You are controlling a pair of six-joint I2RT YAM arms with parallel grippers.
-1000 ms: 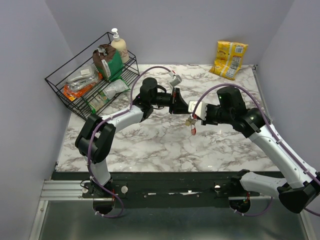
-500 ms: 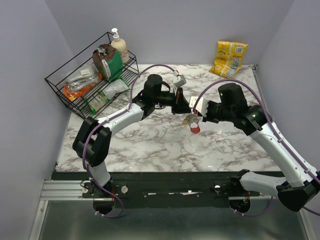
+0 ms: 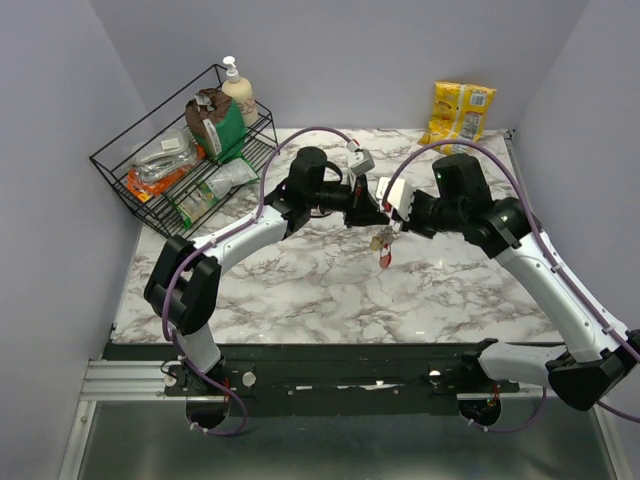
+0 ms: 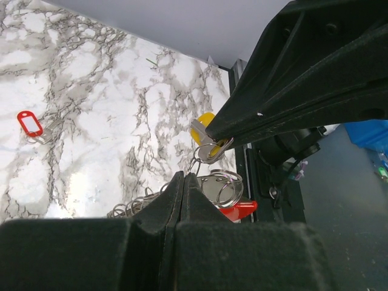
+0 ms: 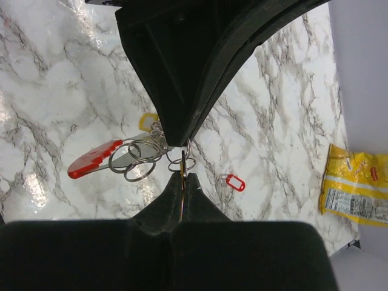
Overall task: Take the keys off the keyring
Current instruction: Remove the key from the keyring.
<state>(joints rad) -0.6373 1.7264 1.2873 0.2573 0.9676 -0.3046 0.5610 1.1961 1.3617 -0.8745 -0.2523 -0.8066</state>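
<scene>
My two grippers meet above the middle of the table. The left gripper (image 3: 376, 214) (image 4: 183, 177) is shut on a thin wire ring of the keyring (image 4: 195, 165). Below it hang several loose rings (image 4: 225, 185) (image 5: 138, 159) and a red strap (image 4: 240, 210) (image 5: 93, 159). The right gripper (image 3: 394, 228) (image 5: 183, 176) is shut on a key (image 5: 183, 162) seen edge-on, with a yellow head (image 4: 206, 120). The bunch (image 3: 383, 246) dangles between both grippers, off the marble. A single key with a red tag (image 5: 235, 182) (image 4: 30, 123) lies apart on the table.
A black wire rack (image 3: 175, 160) with packets and a soap bottle (image 3: 238, 88) stands at the back left. A yellow snack bag (image 3: 458, 117) (image 5: 356, 185) lies at the back right. The marble table (image 3: 300, 290) spreads below the bunch.
Both grippers, still shut on the bunch, have barely shifted. The right wrist has swung up, and the bunch hangs closer under the fingertips.
</scene>
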